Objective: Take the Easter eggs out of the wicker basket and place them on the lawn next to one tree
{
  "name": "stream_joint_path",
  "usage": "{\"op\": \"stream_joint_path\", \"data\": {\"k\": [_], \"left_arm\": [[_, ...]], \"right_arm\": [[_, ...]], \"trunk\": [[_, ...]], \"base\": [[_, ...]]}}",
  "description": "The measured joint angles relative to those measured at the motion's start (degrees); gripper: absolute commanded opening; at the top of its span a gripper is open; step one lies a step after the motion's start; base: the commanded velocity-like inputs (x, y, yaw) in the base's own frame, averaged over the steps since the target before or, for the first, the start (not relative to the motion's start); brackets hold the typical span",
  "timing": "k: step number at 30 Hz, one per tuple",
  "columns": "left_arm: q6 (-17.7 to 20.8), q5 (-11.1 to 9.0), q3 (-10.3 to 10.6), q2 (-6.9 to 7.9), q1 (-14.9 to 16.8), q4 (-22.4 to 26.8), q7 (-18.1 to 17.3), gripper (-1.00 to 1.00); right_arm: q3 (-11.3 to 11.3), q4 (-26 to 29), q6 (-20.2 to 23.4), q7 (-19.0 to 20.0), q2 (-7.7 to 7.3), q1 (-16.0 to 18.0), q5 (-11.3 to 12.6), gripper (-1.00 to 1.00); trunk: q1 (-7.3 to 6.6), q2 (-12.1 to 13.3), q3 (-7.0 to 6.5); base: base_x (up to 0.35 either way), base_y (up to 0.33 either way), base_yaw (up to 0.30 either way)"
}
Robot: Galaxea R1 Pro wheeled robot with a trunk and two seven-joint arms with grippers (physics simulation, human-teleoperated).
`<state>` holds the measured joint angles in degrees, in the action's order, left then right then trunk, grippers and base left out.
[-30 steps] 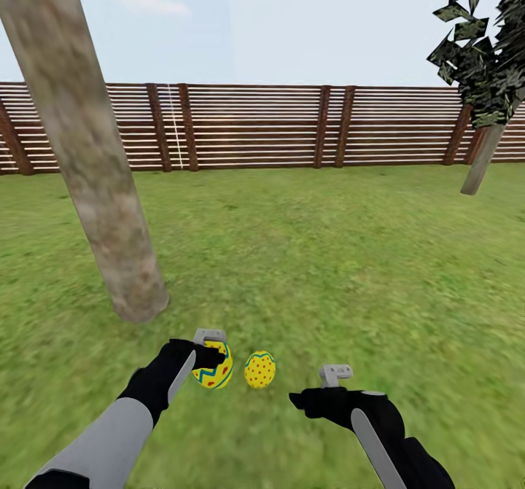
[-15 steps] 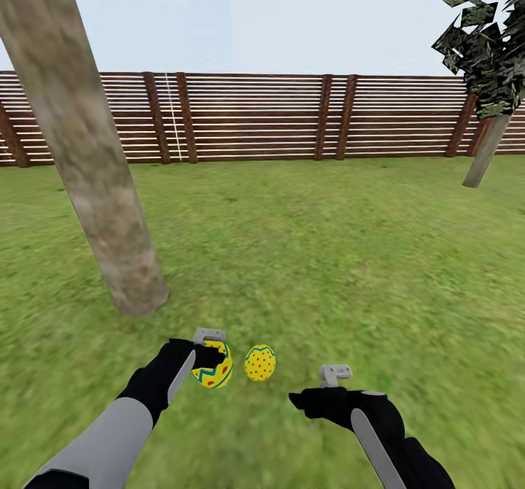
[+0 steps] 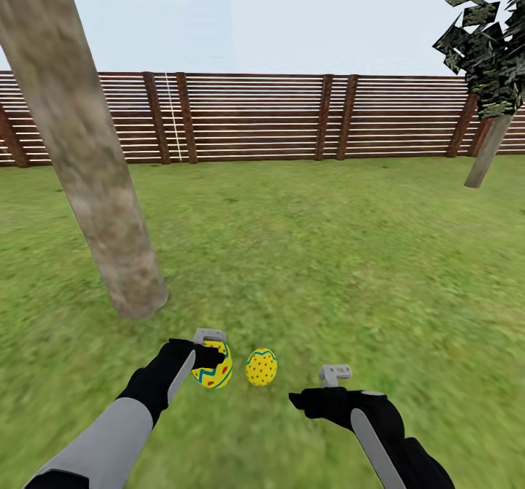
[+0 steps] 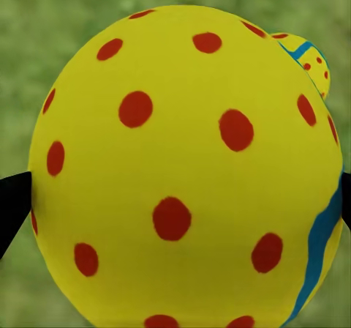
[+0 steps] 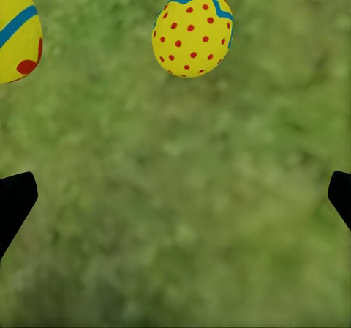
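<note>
Out on the lawn (image 3: 313,256), close by the thick pale tree trunk (image 3: 87,161), slatted wooden fence (image 3: 255,117) across the back, a second, thinner tree (image 3: 490,110) off at the far right

Left gripper (image 3: 211,358) down low over the grass, jaws clamped on one spotted yellow egg (image 3: 214,367) — seen huge in the left wrist view (image 4: 183,167), red dots all over, a blue band at one edge, a black fingertip (image 4: 11,207) pressed against its side

Just beside it, apart from the gripper, a second egg (image 3: 261,367) lying on the grass, red dots and a blue zigzag up top; same egg in the right wrist view (image 5: 192,32), tilted, resting on green, with the held egg peeking in at the frame's corner (image 5: 16,31)

Right gripper (image 3: 332,387) hovering near the loose egg, jaws spread wide, nothing between them — dark fingertips (image 5: 14,200) at either edge of the right wrist view, only grass in the gap

Both eggs near the foot of the trunk, not touching it
</note>
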<state>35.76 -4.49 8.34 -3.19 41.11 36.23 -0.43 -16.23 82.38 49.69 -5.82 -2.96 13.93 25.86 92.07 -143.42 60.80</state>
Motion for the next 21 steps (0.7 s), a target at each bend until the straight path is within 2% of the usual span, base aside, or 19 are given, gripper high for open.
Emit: {"op": "stream_joint_path", "data": {"k": [10, 21], "left_arm": [[0.0, 0.0, 0.0, 0.00, 0.0, 0.0, 0.0, -1.00], [0.0, 0.0, 0.0, -0.01, 0.0, 0.0, 0.0, -1.00]], "right_arm": [[0.0, 0.0, 0.0, 0.0, -0.03, 0.0, 0.0, 1.00], [0.0, 0.0, 0.0, 0.0, 0.00, 0.0, 0.0, 1.00]], "trunk": [[-0.01, 0.0, 0.00], [-0.03, 0.0, 0.00]], "base": [[0.139, 0.044, 0.000], [0.285, 0.049, 0.000]]}}
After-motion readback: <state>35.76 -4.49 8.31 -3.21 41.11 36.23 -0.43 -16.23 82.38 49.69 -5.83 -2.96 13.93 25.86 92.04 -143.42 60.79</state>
